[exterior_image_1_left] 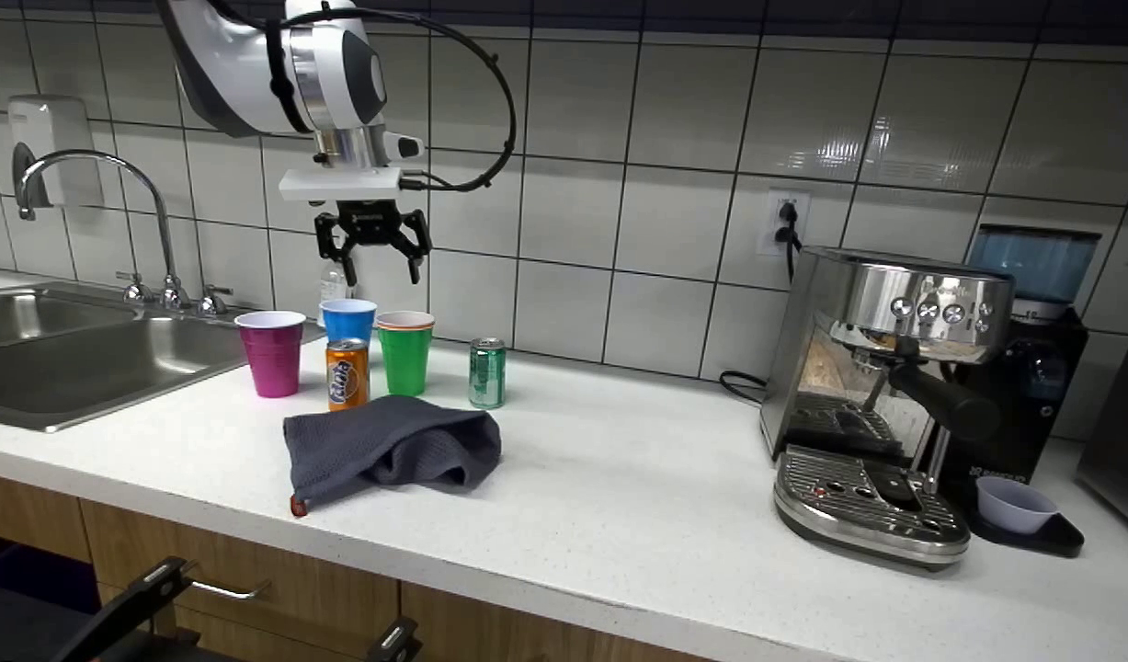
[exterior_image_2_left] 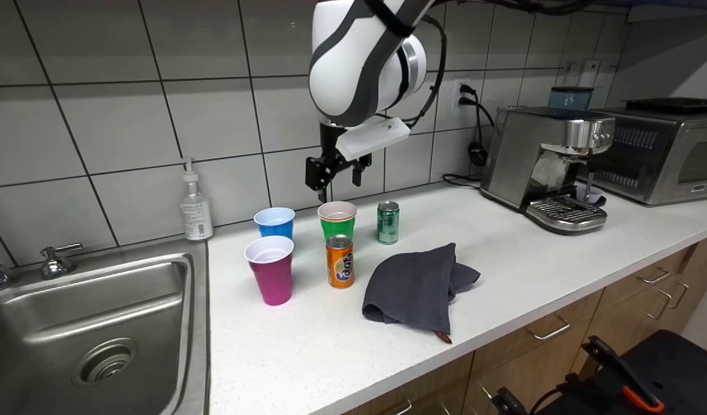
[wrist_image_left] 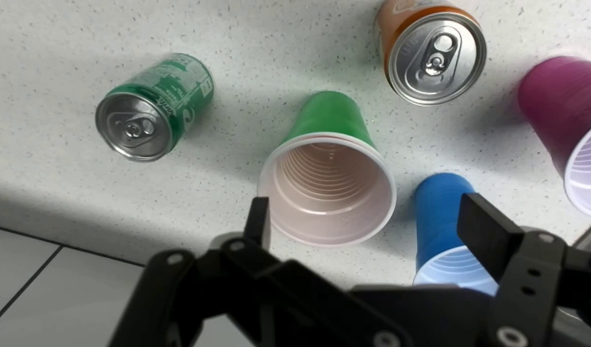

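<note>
1. At far left in both exterior views, the steel sink [exterior_image_1_left: 122,363] is set into the white desk [exterior_image_1_left: 619,487], its rim bounding the surface there; a pump bottle [exterior_image_2_left: 196,216] stands at its back corner, by the tiled wall [exterior_image_1_left: 573,221].
2. Just past that rim the magenta cup [exterior_image_1_left: 271,357] stands upright; the blue cup [exterior_image_1_left: 350,320] is nearer the wall, a gap between them.
3. The orange can [exterior_image_1_left: 347,377] stands upright, with desk showing between it and each cup in the wrist view.
4. The hand [exterior_image_1_left: 382,274] hangs above the cups, jaws spread wide with only air between them, apart from every rim. Beneath it the green cup [exterior_image_1_left: 404,360] stands upright on the desk, an orange line under its pale rim.
5. In front, a dark cloth [exterior_image_1_left: 393,449] lies rumpled near the desk's front edge, a red tip [exterior_image_1_left: 298,507] poking out from under one corner; wooden drawers [exterior_image_1_left: 315,565] sit below that edge.
6. The green can [exterior_image_1_left: 487,374] stands upright near the wall, apart from the green cup.
7. A long stretch of desk then runs to the coffee machine [exterior_image_1_left: 858,368], its tray jutting toward the front edge; a microwave [exterior_image_2_left: 664,150] stands beyond.
</note>
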Controlling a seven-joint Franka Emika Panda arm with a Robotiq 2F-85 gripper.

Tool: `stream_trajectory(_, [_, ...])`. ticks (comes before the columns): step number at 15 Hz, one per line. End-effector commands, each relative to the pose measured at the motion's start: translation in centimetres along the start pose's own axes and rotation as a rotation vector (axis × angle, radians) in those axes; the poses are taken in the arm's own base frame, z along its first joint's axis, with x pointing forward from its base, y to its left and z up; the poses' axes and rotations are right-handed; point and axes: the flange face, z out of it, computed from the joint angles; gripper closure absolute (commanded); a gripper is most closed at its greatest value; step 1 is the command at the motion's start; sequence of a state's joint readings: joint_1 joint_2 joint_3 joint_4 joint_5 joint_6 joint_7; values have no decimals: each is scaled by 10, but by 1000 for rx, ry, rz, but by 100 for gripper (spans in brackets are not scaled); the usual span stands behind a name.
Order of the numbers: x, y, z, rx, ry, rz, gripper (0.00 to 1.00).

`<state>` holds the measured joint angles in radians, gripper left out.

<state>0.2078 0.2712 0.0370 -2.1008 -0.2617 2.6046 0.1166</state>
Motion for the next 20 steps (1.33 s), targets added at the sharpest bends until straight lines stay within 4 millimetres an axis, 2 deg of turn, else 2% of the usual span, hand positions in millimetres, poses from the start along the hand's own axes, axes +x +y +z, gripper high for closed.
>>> stream_trajectory(1, [6,-2,-5,-10,-14,47,0])
stream_trajectory(12, [20,-28,-6,-30,-101,176,0])
stream_trajectory(20, [35,-48,2,2,-149,333,0])
